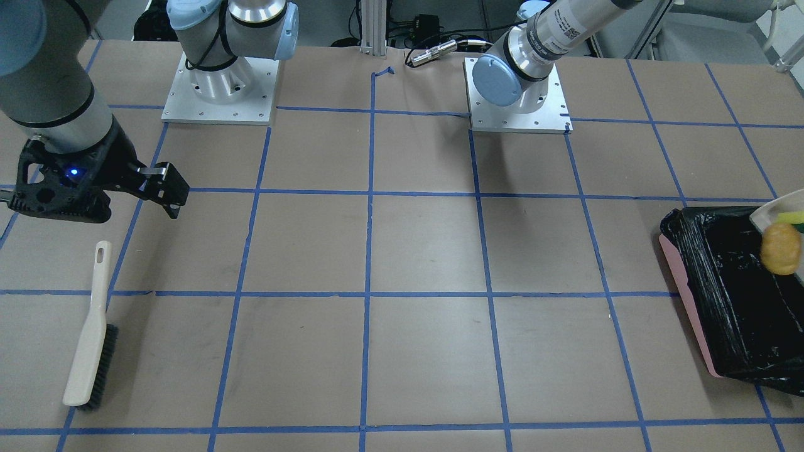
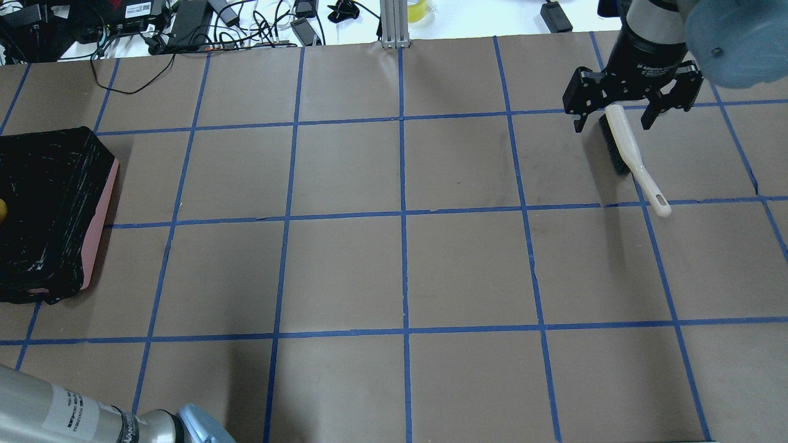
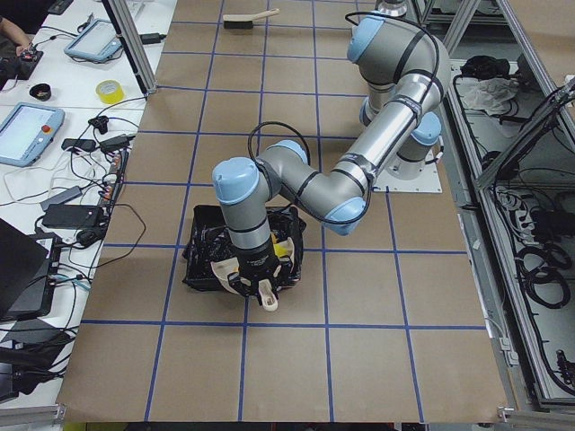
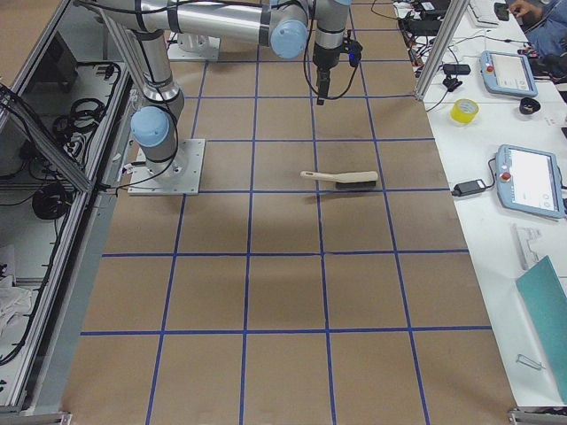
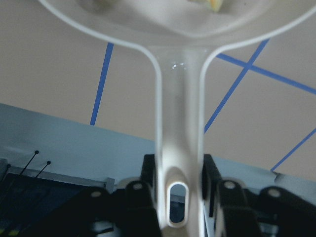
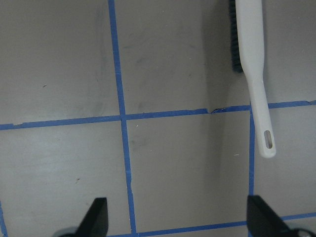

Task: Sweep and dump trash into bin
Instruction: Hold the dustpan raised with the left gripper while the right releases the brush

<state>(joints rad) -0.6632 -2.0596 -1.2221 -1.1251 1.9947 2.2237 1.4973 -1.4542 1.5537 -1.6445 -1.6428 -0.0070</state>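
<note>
Holding the dustpan (image 5: 178, 98) tilted, L gripper (image 5: 178, 187) is clamped on its handle, prob. so trash slides off the far lip. Potato piece (image 1: 781, 248) and sponge (image 1: 793, 218) are there, over the bin (image 1: 688, 282) below. R gripper (image 6: 177, 217), jaws apart, hangs above the brush (image 6: 252, 64).

Front-facing view: bin (image 1: 710, 282) at right edge, dustpan (image 1: 771, 215) over its upper right corner, potato piece (image 1: 781, 249) just below the dustpan. Brush (image 1: 91, 333) lies lower left.
</note>
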